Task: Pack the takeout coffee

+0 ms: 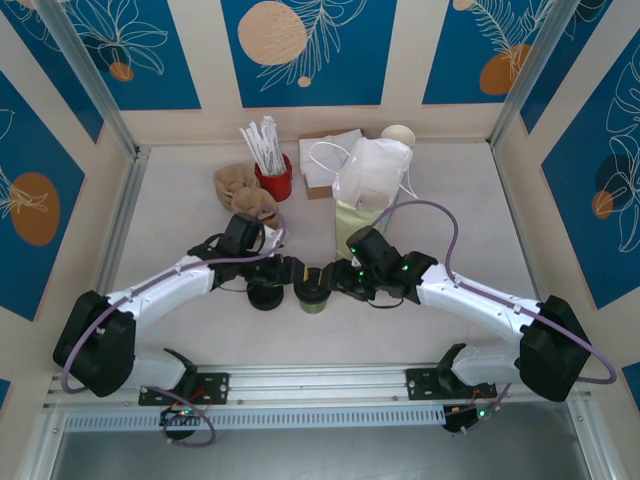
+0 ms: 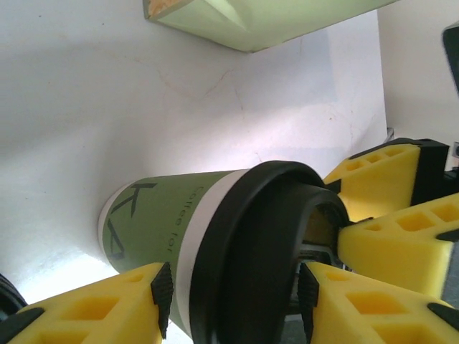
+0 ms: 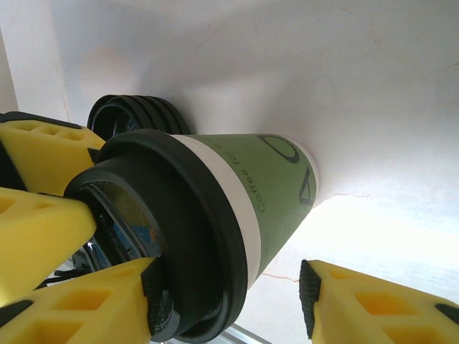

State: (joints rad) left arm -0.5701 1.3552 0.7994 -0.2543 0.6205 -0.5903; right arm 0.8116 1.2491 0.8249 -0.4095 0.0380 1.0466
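Left gripper (image 2: 235, 285) has a yellow finger on each side of the black lid, pads hard by it, but whether they actually pinch I cannot tell; right gripper (image 3: 231, 281) stands apart, one pad (image 3: 153, 287) at the lid rim, the other with bare table showing between it and the cup. Both arms meet over the near middle of the white table (image 1: 180, 230), and there's the takeout coffee (image 1: 312, 292), upright on its base, lid on. Progress, by my reading: the packing has barely begun. The cup is capped and ready, yet it sits on the table, outside the pale green paper bag (image 1: 352, 222) standing just beyond it, slightly right. Left to do: secure a grip, lift, carry it back and slightly right, lower it into the bag. A stack of spare black lids (image 1: 265, 294) rests just left of the cup. Writing now: small dark print on the olive side reads "coffee for", the rest hidden; larger letters near the base look like a K and an A, no brand I can make out
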